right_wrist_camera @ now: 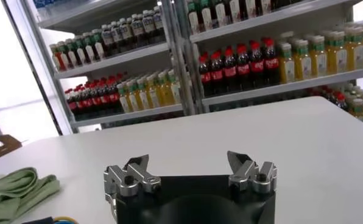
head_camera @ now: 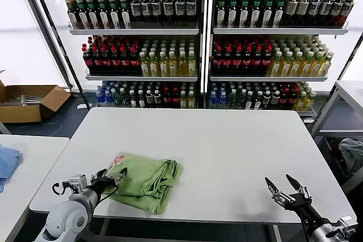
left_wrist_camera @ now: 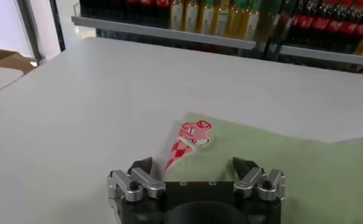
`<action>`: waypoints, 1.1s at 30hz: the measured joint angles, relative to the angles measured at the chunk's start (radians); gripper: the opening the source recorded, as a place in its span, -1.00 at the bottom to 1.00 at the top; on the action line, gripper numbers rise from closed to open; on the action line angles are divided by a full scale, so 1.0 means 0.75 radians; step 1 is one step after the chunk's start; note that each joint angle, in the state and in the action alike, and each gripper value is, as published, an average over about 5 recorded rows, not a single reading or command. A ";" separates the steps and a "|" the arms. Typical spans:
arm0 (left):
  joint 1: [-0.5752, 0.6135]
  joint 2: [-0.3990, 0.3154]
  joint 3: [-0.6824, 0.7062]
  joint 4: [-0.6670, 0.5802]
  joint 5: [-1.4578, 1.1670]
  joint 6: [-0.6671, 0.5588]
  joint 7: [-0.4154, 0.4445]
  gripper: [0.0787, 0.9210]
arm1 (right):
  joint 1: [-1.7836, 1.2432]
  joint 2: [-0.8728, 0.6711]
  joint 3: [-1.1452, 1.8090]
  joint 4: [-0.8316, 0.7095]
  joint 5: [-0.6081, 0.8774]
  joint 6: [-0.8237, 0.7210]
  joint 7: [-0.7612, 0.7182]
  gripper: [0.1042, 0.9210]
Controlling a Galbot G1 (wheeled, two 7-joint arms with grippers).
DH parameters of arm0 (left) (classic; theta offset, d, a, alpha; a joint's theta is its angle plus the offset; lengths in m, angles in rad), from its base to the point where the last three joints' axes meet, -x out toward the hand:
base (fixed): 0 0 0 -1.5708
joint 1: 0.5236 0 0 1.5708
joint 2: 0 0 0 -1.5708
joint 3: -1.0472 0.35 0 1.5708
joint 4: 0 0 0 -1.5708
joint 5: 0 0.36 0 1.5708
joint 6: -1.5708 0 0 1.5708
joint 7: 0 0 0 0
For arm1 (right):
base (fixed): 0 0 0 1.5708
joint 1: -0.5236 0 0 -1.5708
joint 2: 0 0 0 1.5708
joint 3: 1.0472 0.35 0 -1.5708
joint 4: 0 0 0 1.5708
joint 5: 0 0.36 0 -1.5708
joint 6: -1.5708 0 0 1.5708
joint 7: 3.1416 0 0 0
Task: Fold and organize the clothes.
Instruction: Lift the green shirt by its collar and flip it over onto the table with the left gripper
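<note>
Polo shirt [head_camera: 146, 181] lies folded into a compact green bundle at the lower left of the head view, on the white bench [head_camera: 227, 140] close to its front edge, with the red-and-white chest print [head_camera: 117, 160] showing at the bundle's upper left corner. The left end effector [head_camera: 109, 177] sits at the shirt's left edge with its jaws spread wide and nothing between them; in the left wrist view the fingers [left_wrist_camera: 140, 168] straddle the green fabric just below the print [left_wrist_camera: 192, 135], clear of the cloth rather than clamped on it. The right end effector [head_camera: 286, 188] waits at the lower right of the head view, well apart from the shirt, jaws also wide and empty.

Judging by how tidy the bundle looks, folding seems largely done and what remains is probably a last fold or squaring up. To do that well, the left end effector should pinch all the layers at the edge together, not just the top one, so the stack does not peel apart. Any lift should be low and slow, since soft fabric sags and unfolds easily. With the bundle near the bench's front edge, any drag should go inward, away from the drop.
</note>
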 measured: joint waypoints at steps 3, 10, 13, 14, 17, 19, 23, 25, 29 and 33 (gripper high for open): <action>0.004 -0.010 0.010 0.000 0.000 -0.003 0.001 0.53 | 0.002 0.002 0.001 0.003 0.001 -0.001 0.003 0.76; 0.025 -0.034 0.045 -0.009 0.013 -0.027 -0.009 0.04 | 0.012 0.002 0.006 0.009 0.002 -0.004 0.011 0.76; 0.033 -0.047 0.056 -0.010 0.028 -0.048 -0.015 -0.17 | 0.014 -0.001 0.007 0.011 0.003 -0.005 0.013 0.76; 0.036 -0.051 0.059 -0.010 0.035 -0.056 -0.016 -0.23 | 0.015 -0.002 0.007 0.012 0.003 -0.005 0.013 0.76; 0.046 -0.062 0.064 -0.010 0.059 -0.085 -0.021 -0.44 | 0.020 -0.002 0.005 0.012 0.003 -0.006 0.016 0.76; 0.054 -0.070 0.064 -0.011 0.074 -0.103 -0.025 -0.58 | 0.023 0.000 0.003 0.014 0.003 -0.007 0.017 0.76; 0.074 -0.087 0.047 -0.023 0.094 -0.133 -0.038 -0.79 | 0.030 0.004 0.002 0.017 0.003 -0.009 0.019 0.76; 0.088 -0.094 0.025 -0.033 0.096 -0.143 -0.046 -0.83 | 0.034 0.003 0.002 0.017 0.005 -0.009 0.019 0.76; 0.128 -0.093 -0.072 -0.053 0.092 -0.149 -0.060 -0.83 | 0.043 0.000 0.001 0.014 0.013 -0.009 0.020 0.76; 0.173 -0.057 -0.231 -0.058 0.075 -0.155 -0.064 -0.83 | 0.051 0.001 -0.009 0.007 0.016 -0.008 0.018 0.76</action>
